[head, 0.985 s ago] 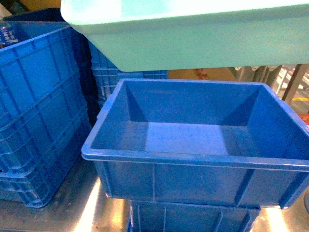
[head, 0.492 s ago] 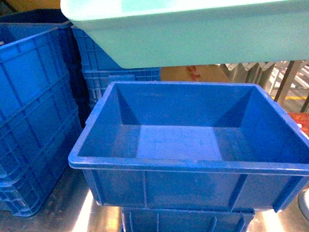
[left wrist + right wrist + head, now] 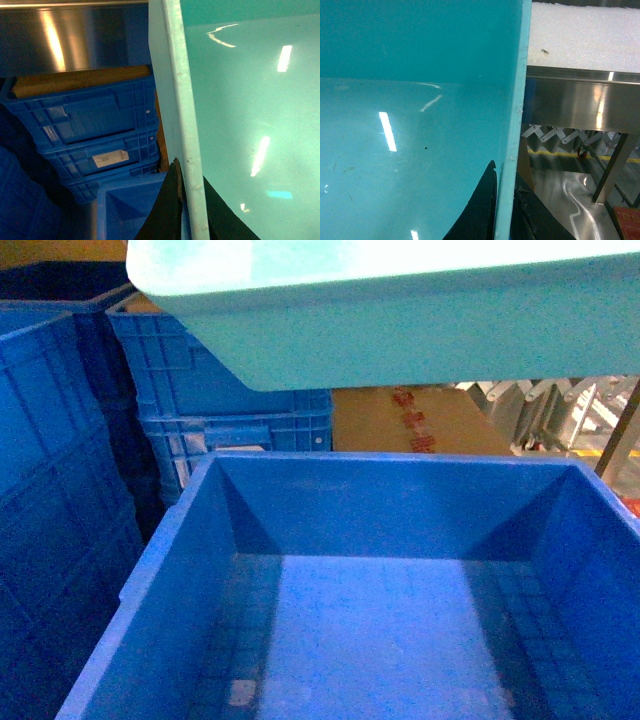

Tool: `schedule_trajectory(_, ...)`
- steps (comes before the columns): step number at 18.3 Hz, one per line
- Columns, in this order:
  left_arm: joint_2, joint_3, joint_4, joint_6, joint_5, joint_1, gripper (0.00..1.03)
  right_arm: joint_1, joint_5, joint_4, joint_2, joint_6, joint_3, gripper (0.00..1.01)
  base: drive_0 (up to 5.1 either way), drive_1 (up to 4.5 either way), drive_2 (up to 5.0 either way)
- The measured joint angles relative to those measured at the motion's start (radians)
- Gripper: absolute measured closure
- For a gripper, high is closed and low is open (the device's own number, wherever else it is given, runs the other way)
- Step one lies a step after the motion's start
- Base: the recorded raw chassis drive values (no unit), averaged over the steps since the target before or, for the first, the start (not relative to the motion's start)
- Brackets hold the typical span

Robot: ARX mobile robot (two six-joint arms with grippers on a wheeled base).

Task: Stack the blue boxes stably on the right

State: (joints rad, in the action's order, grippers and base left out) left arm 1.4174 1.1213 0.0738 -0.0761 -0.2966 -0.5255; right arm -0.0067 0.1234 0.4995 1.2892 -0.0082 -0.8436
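One of the blue boxes, a light turquoise tub, hangs across the top of the head view, held up at both ends. In the left wrist view my left gripper is shut on its left rim, one black finger outside and one inside. My right gripper is shut on the tub's right rim in the same way. The tub's glossy inside holds nothing. Neither gripper shows in the head view.
A dark-blue smooth-walled crate stands open directly below the tub, on another crate. Ribbed dark-blue crates are stacked at the left and behind, with a cardboard box beyond. A steel table stands at the right.
The head view has closed in on the dark-blue crate, which now fills the lower frame. The turquoise tub stays held at the top, both grippers still on it.
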Motion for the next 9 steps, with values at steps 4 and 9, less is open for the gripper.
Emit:
schedule_trajectory(4, 0.0, 0.0, 0.003, 0.001, 0.0, 0.0, 1.01, 0.0, 0.0, 0.002, -0.002, 0.0, 0.0, 0.95, 0.0, 0.0, 0.0)
schedule_trajectory(9, 0.004, -0.053, -0.093, -0.003, -0.005, 0.021, 1.01, 0.041, 0.003, -0.099, -0.013, -0.006, 0.068, 0.95, 0.0, 0.0, 0.0)
